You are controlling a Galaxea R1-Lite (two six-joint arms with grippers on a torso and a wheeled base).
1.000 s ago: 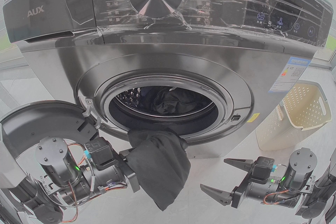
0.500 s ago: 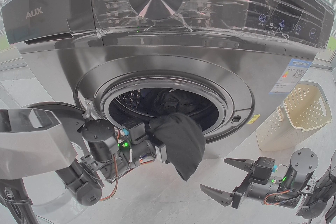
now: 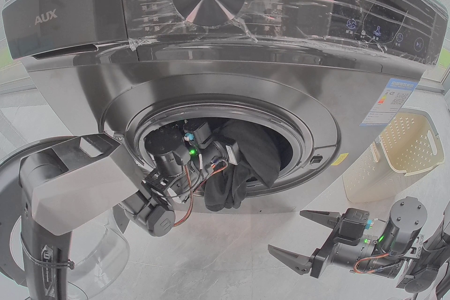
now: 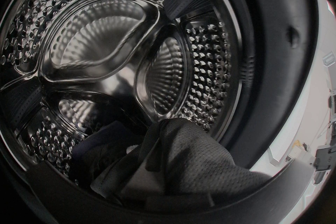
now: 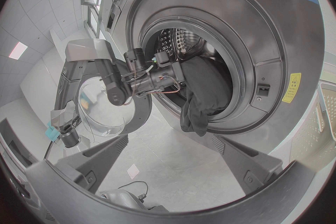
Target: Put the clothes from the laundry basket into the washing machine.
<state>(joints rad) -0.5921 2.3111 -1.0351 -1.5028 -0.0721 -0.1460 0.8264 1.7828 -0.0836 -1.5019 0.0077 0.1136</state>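
Observation:
The grey washing machine (image 3: 225,71) stands with its round opening (image 3: 300,137) uncovered. My left gripper (image 3: 233,153) is at the mouth of the drum, shut on a black garment (image 3: 255,151) that drapes over it and hides its fingers. One end of the garment hangs over the lower rim of the opening. In the left wrist view the black garment (image 4: 189,165) lies at the drum's (image 4: 105,42) front lip, with other dark clothes (image 4: 94,144) behind it. My right gripper (image 3: 287,231) hangs low at the right, open and holding nothing.
A cream laundry basket (image 3: 408,151) stands on the floor to the right of the machine. The machine's door (image 3: 101,244) is swung open to the left, beside my left arm. Bare grey floor (image 3: 225,258) lies in front of the machine.
My left arm has moved the black garment from in front of the opening into the drum's mouth. The right arm has stayed where it was.

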